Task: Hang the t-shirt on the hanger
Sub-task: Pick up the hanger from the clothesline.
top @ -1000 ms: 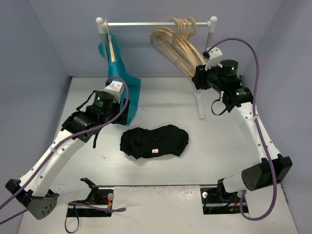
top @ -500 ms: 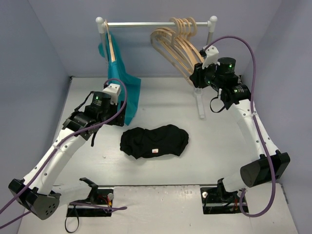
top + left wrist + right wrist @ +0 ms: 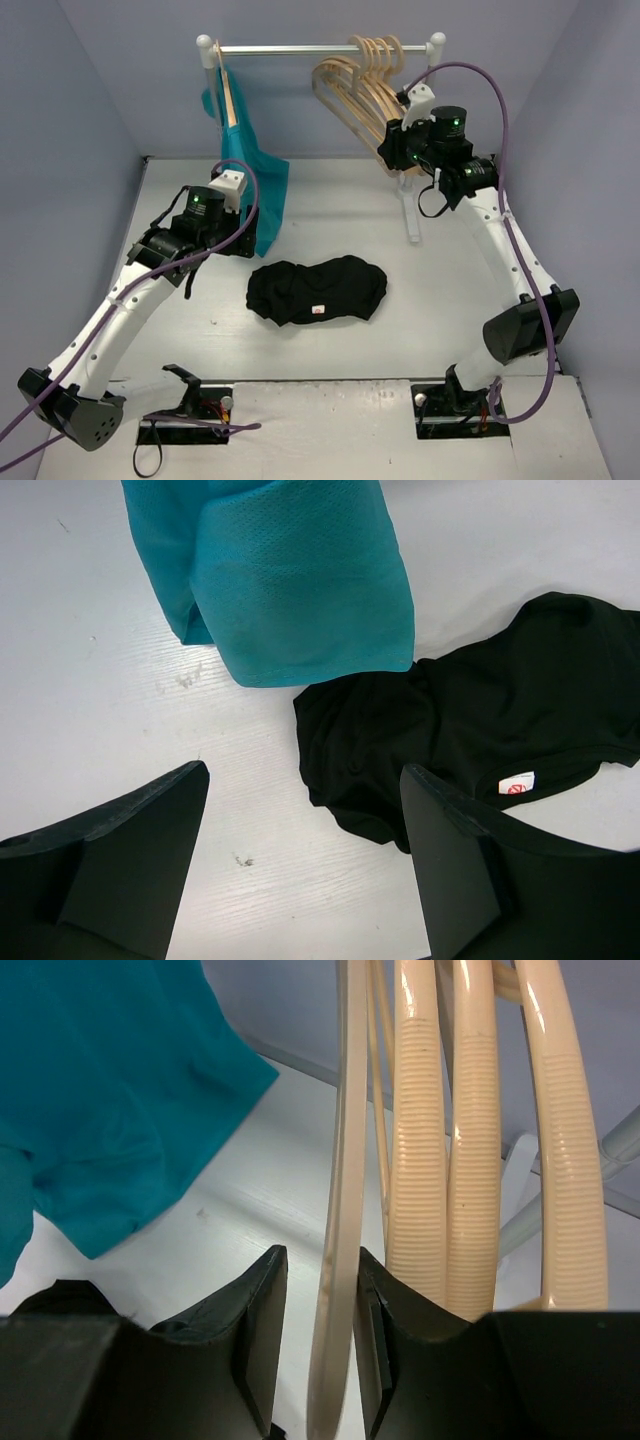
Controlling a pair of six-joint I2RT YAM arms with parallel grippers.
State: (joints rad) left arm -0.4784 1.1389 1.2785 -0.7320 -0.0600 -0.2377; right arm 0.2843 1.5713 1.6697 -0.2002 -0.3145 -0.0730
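- The left gripper (image 3: 238, 243) hangs over the table (image 3: 430, 310) at the left end of the t-shirt. Its fingers (image 3: 130, 860) are spread wide and hold nothing.
- A teal garment (image 3: 250, 180) hangs from the left end of the rail (image 3: 300, 48). In the left wrist view its lower hem (image 3: 300, 650) comes down just beside the t-shirt's edge; I cannot tell whether they touch.
- The t-shirt (image 3: 315, 290) lies crumpled in a black heap on the table, mid-way between the two arms and well apart from the rail. Its small white label (image 3: 318, 309) faces up near the front edge (the left wrist view shows it too (image 3: 516, 783)).
- A bunch of pale wooden hangers (image 3: 365, 85) hangs at the right end of the rail, their curved arms packed close together.
- The right gripper (image 3: 390, 155) is raised at that bunch. In its own camera the thin edge of one hanger (image 3: 335, 1160) runs between its fingers (image 3: 250, 1330) — the fingers stand apart on either side, with a sliver of table showing on the left, so the hanger is straddled rather than squeezed.
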